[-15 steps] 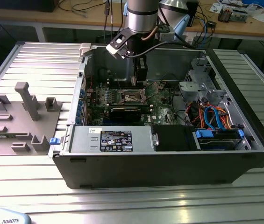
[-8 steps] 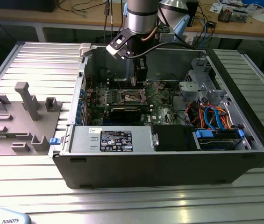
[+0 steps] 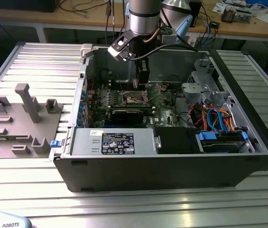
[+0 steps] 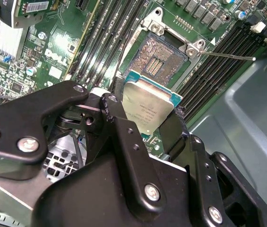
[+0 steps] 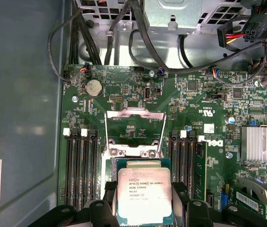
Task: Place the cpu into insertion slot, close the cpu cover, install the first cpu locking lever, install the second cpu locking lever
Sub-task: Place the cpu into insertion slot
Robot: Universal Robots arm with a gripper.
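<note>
My gripper (image 4: 145, 118) is shut on the cpu (image 4: 147, 106), a small square chip with a silvery top, its black fingers (image 4: 116, 106) pressing two opposite edges. The cpu hangs tilted just above the board beside the insertion slot (image 4: 159, 56), which lies open with its gold contacts showing. In the first wrist view the cpu (image 5: 145, 196) sits between the fingers (image 5: 109, 194), and the cpu cover (image 5: 133, 112) is swung open beyond it. A thin locking lever (image 4: 228, 56) sticks out free next to the slot. In the exterior view the gripper (image 3: 141, 83) hovers over the slot (image 3: 134, 98).
The open computer case (image 3: 171, 166) rests on a ribbed metal table. A labelled silvery power-supply box (image 3: 119, 142) lines its front. A drive cage (image 3: 202, 85) and orange and blue cables (image 3: 214, 116) fill the exterior view's right. Memory slots (image 4: 100, 42) flank the socket. A grey fixture (image 3: 20, 118) stands outside.
</note>
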